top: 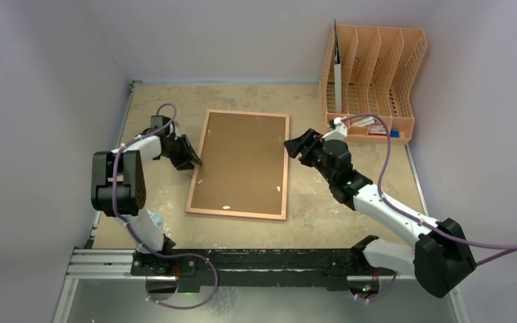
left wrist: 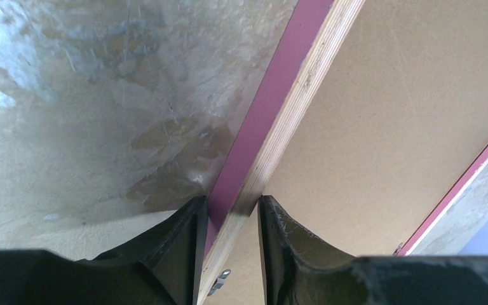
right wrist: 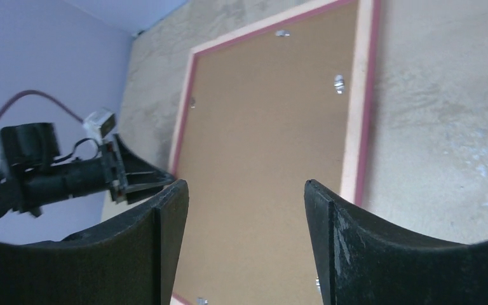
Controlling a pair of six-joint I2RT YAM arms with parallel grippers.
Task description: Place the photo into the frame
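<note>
**Frame's lying face down, and that one-rail grab is looking dicey**

The frame is lying back-up in the middle of the bench, with the brown backing sitting inside it. I'm not spotting the photo for sure anywhere. A thin sheet is standing in the rack at the far right, and it could be the photo, but I can't tell.

The left gripper is straddling the frame's left rail, one finger outside on the pink edge and one inside over the backing. I can't tell whether it's actually pinching. The right gripper is hanging by the right rail near the far corner, jaws apart, holding nothing.

What I'm worrying about:
- Lifting by one thin rail with just the fingertips on it, so the frame could be twisting or slipping out.
- If the tabs aren't all holding, tilting could be sending the backing, and whatever's under it, sliding out.
- A nudge instead of a pinch could be skidding the frame across the bench toward the right gripper.

Counting: one frame, one backing, at least four small metal tabs in the right wrist view, one rack with one sheet in it, two grippers.
</note>
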